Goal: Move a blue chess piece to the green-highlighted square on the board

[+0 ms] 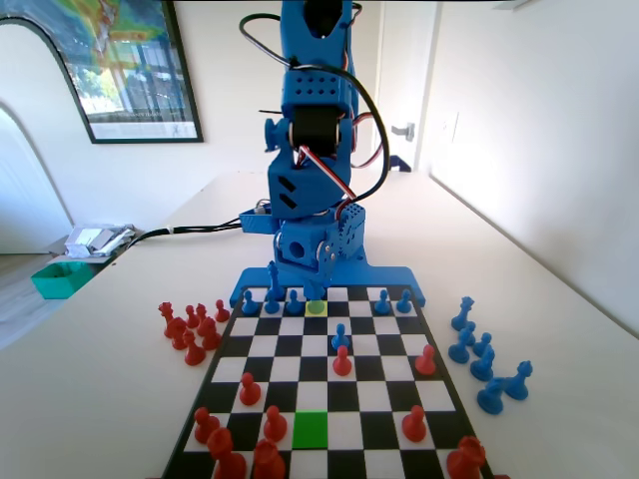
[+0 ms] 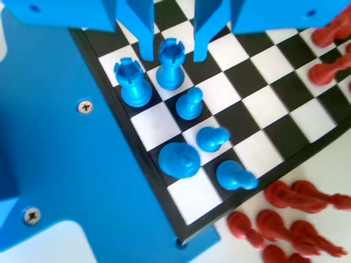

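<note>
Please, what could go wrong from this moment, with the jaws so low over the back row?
The mostly shut gripper brackets one blue rook, and a second rook stands right beside it; a closing jaw might knock it. The green-highlighted square lies far down the board, with red pieces along the way.

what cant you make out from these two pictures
- Fixed view: the blue pieces on the board's far row are too small, and partly covered by the arm's base, to tell apart.
- Fixed view: the bottom edge cuts off the nearest red pieces.
- Wrist view: the gripper straddles a blue castle-topped piece; whether the jaws touch it cannot be told.
- Wrist view: the green square lies outside the frame.
</note>
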Controlling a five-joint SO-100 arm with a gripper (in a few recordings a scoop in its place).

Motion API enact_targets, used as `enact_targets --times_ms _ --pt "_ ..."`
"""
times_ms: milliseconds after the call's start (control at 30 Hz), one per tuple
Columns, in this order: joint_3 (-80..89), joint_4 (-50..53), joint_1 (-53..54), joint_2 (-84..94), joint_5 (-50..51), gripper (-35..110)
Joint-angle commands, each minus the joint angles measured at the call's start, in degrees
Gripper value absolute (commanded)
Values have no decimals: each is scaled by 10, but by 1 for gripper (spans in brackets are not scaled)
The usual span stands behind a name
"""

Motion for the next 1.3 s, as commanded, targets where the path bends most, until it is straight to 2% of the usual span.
enact_targets --times_ms 0,733,1267 --pt "3 0 10 11 -8 11" --pt "25 -49 4 -3 -4 10" --pt "38 -70 6 -5 -12 1"
